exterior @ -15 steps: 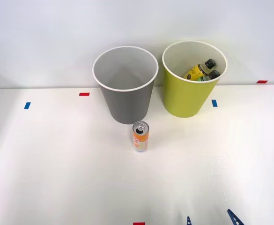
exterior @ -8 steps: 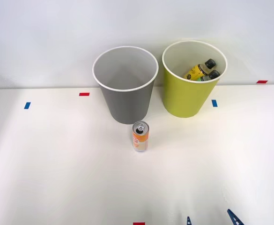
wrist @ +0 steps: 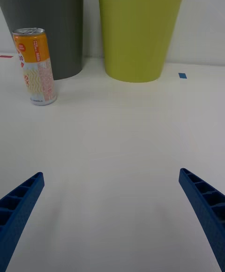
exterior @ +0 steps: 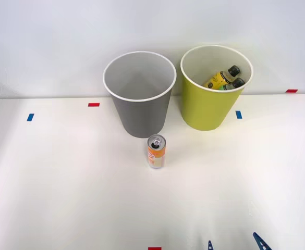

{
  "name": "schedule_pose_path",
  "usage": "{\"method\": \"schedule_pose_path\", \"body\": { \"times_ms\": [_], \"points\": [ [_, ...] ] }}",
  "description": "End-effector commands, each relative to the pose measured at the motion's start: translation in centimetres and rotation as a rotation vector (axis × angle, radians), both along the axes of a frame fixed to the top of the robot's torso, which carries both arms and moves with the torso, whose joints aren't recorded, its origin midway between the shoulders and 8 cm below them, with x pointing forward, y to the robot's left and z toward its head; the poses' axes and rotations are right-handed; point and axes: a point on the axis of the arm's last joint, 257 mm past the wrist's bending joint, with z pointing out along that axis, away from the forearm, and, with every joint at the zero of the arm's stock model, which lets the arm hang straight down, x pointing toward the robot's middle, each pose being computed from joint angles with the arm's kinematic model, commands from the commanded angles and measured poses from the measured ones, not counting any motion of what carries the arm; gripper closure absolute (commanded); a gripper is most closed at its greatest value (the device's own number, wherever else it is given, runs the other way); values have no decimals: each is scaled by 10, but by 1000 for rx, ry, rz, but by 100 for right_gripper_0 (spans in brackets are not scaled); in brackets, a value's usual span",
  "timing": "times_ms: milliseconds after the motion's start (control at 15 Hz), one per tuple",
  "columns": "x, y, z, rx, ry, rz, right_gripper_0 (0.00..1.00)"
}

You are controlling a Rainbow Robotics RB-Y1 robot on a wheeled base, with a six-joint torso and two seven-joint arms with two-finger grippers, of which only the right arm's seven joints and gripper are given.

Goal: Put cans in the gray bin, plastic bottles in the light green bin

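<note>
An orange and white can (exterior: 156, 151) (wrist: 35, 67) stands upright on the white table, just in front of the gray bin (exterior: 139, 95) (wrist: 44, 18). To that bin's right stands the light green bin (exterior: 213, 88) (wrist: 139, 23), and two plastic bottles (exterior: 226, 78) with dark caps lie inside it. My right gripper (exterior: 233, 244) (wrist: 112, 220) is open at the table's near edge, to the right of the can and well short of it. Nothing sits between its blue fingertips (wrist: 21, 199).
Small blue tape marks (exterior: 30, 117) (exterior: 239, 114) and red tape marks (exterior: 94, 104) (exterior: 154, 248) lie flat on the table (exterior: 63, 182). A white wall rises right behind the two bins.
</note>
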Motion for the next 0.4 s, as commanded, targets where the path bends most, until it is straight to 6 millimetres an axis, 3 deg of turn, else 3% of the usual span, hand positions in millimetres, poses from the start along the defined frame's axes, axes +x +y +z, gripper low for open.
{"method": "schedule_pose_path", "body": {
  "times_ms": [67, 400],
  "points": [
    [0, 0, 0, 0, 0, 0, 0],
    [0, 0, 0, 0, 0, 0, 0]
  ]
}}
